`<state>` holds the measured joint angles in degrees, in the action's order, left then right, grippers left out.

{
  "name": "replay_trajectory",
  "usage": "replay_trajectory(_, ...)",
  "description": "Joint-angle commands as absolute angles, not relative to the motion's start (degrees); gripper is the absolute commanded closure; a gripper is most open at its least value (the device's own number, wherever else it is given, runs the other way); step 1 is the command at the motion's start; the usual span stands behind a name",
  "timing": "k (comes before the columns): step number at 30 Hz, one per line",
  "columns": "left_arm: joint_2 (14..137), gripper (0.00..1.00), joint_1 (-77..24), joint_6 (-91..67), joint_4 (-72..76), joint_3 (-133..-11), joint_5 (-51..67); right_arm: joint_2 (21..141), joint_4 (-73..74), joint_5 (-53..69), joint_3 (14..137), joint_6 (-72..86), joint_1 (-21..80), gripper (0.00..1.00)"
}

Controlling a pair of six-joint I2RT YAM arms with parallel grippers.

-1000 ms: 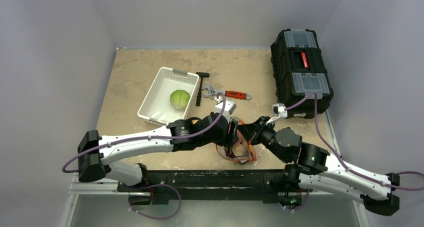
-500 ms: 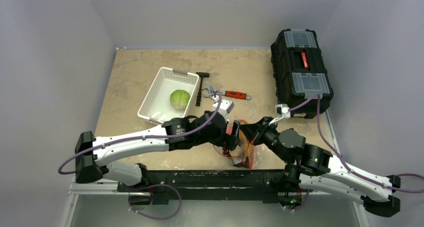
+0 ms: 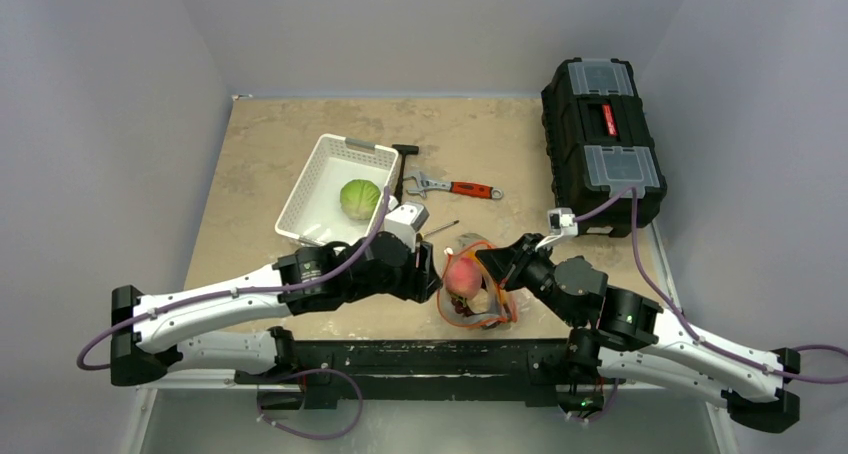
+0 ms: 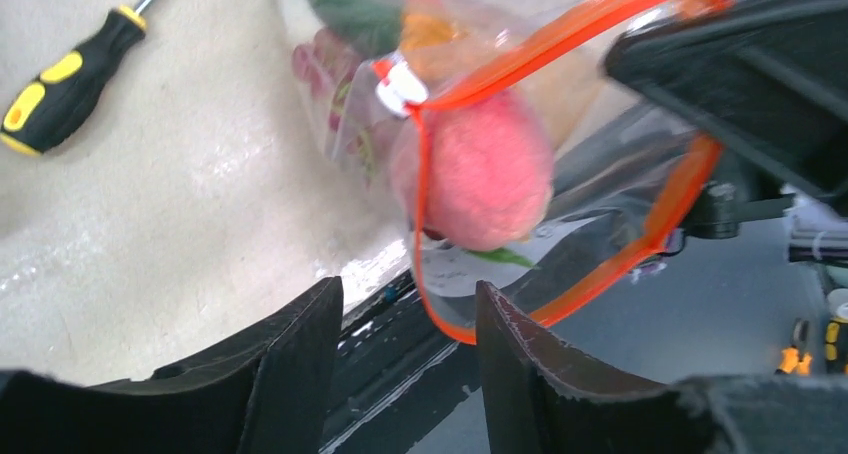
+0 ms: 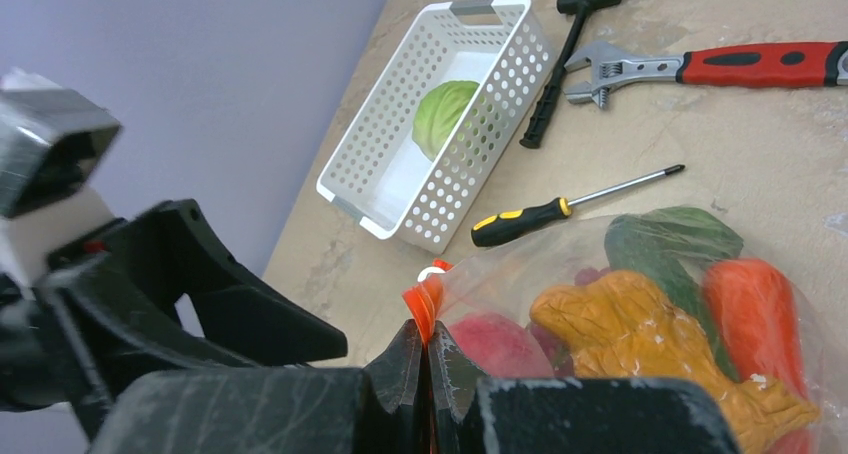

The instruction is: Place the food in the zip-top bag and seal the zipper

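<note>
The right gripper (image 5: 425, 342) is pinched tight on the zipper (image 5: 421, 302) at one corner of the bag (image 5: 640, 259), holding its mouth up and open. The left gripper (image 4: 408, 369) has its jaws apart with nothing in them, just left of that mouth and facing it, clear of the plastic. A peach (image 4: 480, 169) sits in the opening, and a carrot (image 5: 755, 304) lies deeper inside. The cabbage (image 3: 359, 198) lies in the basket (image 3: 312, 179), well apart from both

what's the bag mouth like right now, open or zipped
Open: the zipper gapes in a wide loop, with the peach showing through it.
</note>
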<state>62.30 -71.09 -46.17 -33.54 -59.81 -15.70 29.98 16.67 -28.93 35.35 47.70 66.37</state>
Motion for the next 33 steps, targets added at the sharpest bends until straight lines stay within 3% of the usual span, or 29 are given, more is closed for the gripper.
replay_trajectory(1,61.61,0.51,-70.66,-49.95,-29.58,-53.87,-13.93,29.95,11.38,-29.47,37.44,47.34,66.45,1.00)
replay_trajectory(14,67.40,0.50,-70.66,-51.36,-20.75,-49.92,-9.23,31.08,10.84,-28.45,37.33,47.32,66.46,1.00)
replay_trajectory(17,69.72,0.61,-70.58,-50.65,-21.69,-51.38,-9.27,31.24,10.78,-28.22,37.48,46.88,66.45,1.00)
replay_trajectory(21,68.75,0.99,-70.58,-50.13,-24.23,-52.51,-10.81,31.50,10.88,-28.22,38.12,44.44,66.46,1.00)
replay_trajectory(26,61.27,1.00,-70.64,-50.85,-28.38,-52.61,-14.48,34.96,7.56,-25.46,39.72,35.28,66.45,1.00)
replay_trajectory(33,50.56,1.00,-70.66,-56.94,-28.42,-48.99,-16.36,49.18,9.00,-16.60,50.80,21.14,66.45,1.00)
